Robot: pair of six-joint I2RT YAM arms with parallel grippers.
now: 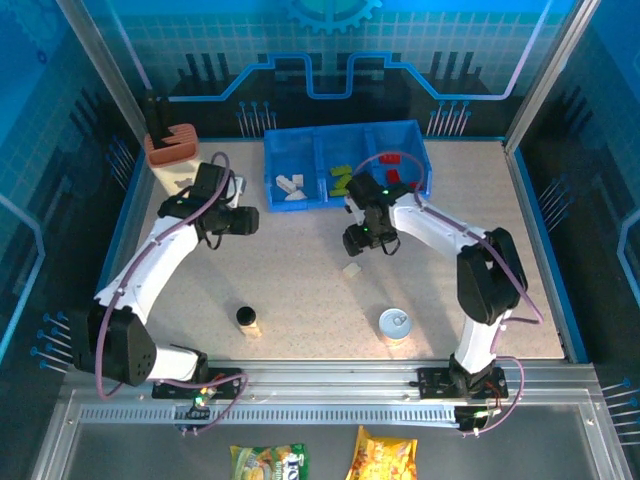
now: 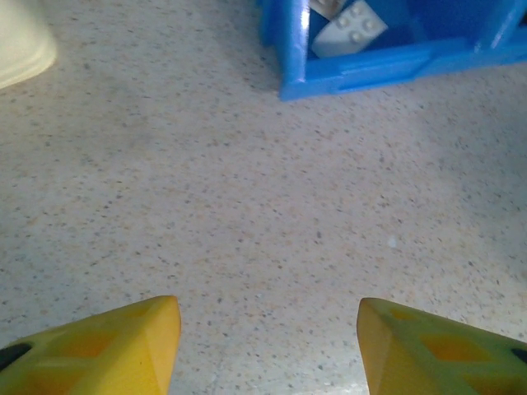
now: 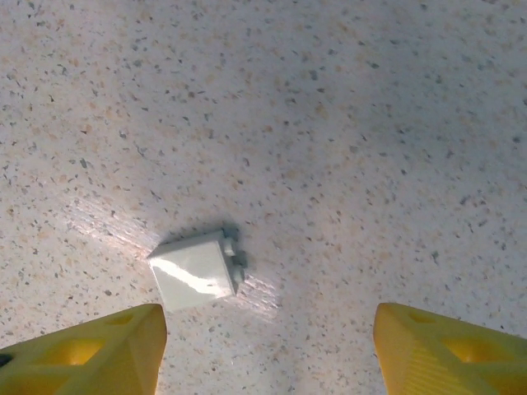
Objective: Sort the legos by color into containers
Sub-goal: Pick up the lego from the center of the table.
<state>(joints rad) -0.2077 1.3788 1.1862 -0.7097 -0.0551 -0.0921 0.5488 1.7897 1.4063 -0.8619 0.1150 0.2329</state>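
Note:
One white lego (image 1: 351, 268) lies alone on the speckled table in front of the blue containers (image 1: 420, 135). In the right wrist view this white lego (image 3: 196, 270) rests on its side, studs pointing right, just beyond my left fingertip (image 3: 123, 346). My right gripper (image 3: 268, 346) hovers over it, open, with the brick off-centre to the left. From above, the right gripper (image 1: 362, 242) hangs just behind the brick. The bin holds white legos (image 1: 290, 188) on the left, green legos (image 1: 342, 180) in the middle and red legos (image 1: 395, 170) on the right. My left gripper (image 2: 268, 346) is open over bare table near the bin's corner (image 2: 288, 82).
A tin can (image 1: 394, 325) and a small black-capped bottle (image 1: 247, 319) stand toward the near edge. A tan holder (image 1: 172, 143) sits at the back left. The left gripper (image 1: 250, 222) is left of the bin. Metal frame posts flank the table.

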